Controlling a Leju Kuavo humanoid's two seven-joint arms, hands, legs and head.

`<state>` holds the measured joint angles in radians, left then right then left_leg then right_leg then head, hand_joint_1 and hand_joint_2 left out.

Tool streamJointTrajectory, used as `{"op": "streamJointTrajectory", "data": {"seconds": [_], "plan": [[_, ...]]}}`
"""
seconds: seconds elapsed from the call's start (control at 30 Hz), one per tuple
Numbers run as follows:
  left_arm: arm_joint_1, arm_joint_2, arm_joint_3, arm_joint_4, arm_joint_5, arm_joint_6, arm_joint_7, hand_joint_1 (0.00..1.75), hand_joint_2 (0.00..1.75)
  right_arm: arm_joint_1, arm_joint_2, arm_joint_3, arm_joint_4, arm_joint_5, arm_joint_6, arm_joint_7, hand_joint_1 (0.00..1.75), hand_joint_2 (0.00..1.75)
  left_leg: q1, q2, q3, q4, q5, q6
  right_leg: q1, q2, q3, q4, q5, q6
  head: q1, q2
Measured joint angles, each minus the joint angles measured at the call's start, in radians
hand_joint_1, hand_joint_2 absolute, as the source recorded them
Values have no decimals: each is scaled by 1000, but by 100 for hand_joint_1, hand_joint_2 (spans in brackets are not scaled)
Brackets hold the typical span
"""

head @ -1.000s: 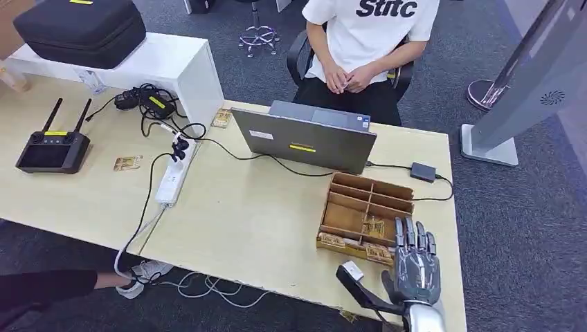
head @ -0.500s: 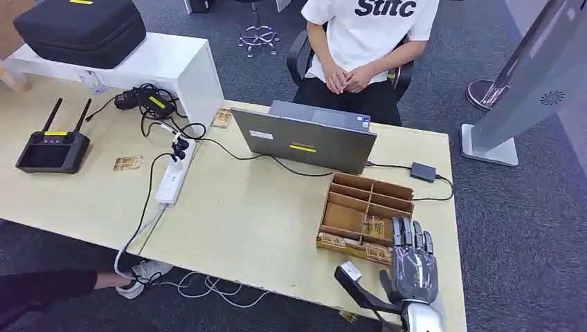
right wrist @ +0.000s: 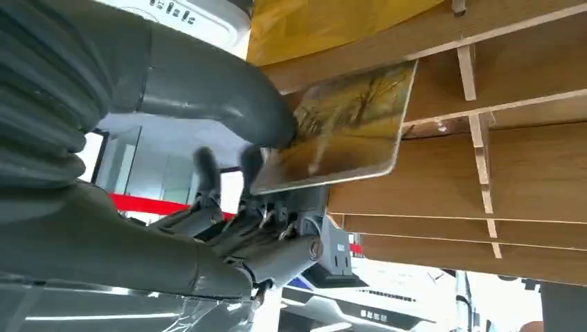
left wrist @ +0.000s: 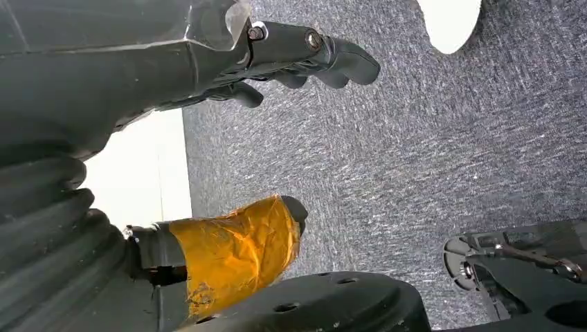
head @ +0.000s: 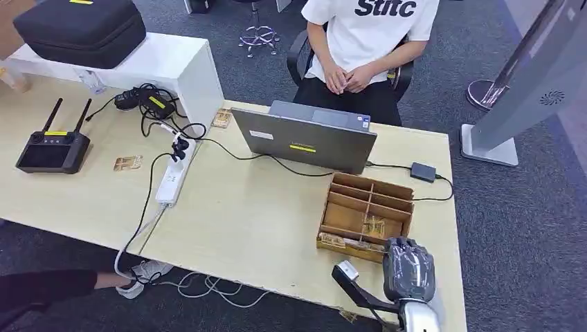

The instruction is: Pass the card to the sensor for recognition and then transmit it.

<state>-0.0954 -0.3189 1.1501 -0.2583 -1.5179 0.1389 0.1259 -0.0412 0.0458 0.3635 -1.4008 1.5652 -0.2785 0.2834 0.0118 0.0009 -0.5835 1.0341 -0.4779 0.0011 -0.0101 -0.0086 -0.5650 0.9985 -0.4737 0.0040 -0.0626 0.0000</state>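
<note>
My right hand (head: 409,268) is curled down over the near right corner of the wooden divider box (head: 360,196). In the right wrist view its thumb and fingers (right wrist: 244,166) pinch a yellowish picture card (right wrist: 339,131), which tilts up from a compartment of the box. More cards lie in the box (head: 374,225) and along its front edge (head: 332,240). A small black box on a cable (head: 422,171) sits just behind the divider box. My left hand (left wrist: 138,83) hangs over grey carpet, holding nothing, its orange-taped thumb (left wrist: 235,249) well apart from the fingers.
An open laptop (head: 304,142) stands behind the box, and a person sits at the far side. A white power strip (head: 171,181) with cables, a black controller (head: 52,150) and loose cards (head: 128,163) (head: 221,117) lie to the left. The table's edge is just right of my hand.
My right hand's fingers, stretched out flat over the box's near right corner, have curled down and closed on a card there. The arm has shifted slightly to the left.
</note>
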Motion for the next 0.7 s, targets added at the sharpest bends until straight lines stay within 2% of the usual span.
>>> {"op": "streamJointTrajectory", "data": {"seconds": [0.03,0.17,0.27,0.53,0.57,0.63,0.7], "plan": [[0,0,0,0,0,0,0,0,175,-1,0,0,0,0,0,0,175,175,0,0,0,0,0,0,0,0,0,0,0,0,0,0],[0,0,0,0,0,0,0,0,175,-5,0,0,0,0,-7,0,175,175,0,0,0,0,0,0,0,0,0,0,0,0,0,0],[0,0,0,0,-1,0,0,0,175,-19,-6,11,-10,0,-39,23,175,175,0,0,0,0,0,0,0,0,0,0,0,0,0,0],[0,0,0,0,-6,-6,10,0,175,-137,-57,85,-141,1,-117,69,175,175,0,0,0,0,0,0,0,0,0,0,0,0,0,0],[0,0,0,0,-6,-8,10,0,175,-146,-60,89,-153,1,-121,61,175,175,0,0,0,0,1,0,0,0,0,0,0,0,0,0],[0,-1,0,0,-7,-9,13,0,175,-150,-59,89,-186,1,-150,5,175,175,0,0,0,0,1,0,0,0,0,0,0,0,0,0],[0,-2,0,0,-7,-10,18,0,175,-145,-31,71,-222,-1,-172,-121,175,175,0,0,0,0,0,0,0,0,0,0,0,0,0,0]]}}
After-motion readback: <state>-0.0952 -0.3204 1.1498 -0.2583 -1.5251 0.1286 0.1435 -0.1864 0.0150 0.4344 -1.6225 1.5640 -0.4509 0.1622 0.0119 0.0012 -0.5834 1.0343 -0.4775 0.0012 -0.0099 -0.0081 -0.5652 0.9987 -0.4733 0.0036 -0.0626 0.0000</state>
